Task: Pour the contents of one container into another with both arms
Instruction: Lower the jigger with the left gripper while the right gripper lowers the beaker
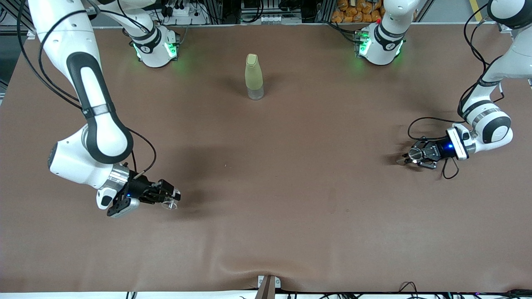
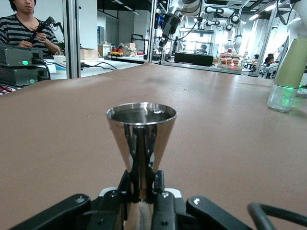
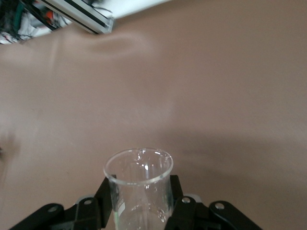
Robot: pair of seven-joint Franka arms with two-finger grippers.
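So far, the grasping and the pour are done, and the setting down is under way. The right tool is closed on the glass cup, which is held well above the tabletop toward the right arm's end; in the right wrist view the glass cup is seen upright between the fingers, and whether it holds anything cannot be told. The left tool is closed on the waist of the metal cup, low over the tabletop toward the left arm's end; in the left wrist view the metal cup stands upright with its rim level. The two cups are well apart again, and the bringing together and the pour itself are judged already done. A bottle is left standing untouched between the bases. No brand, label or writing can be read on any of the three.
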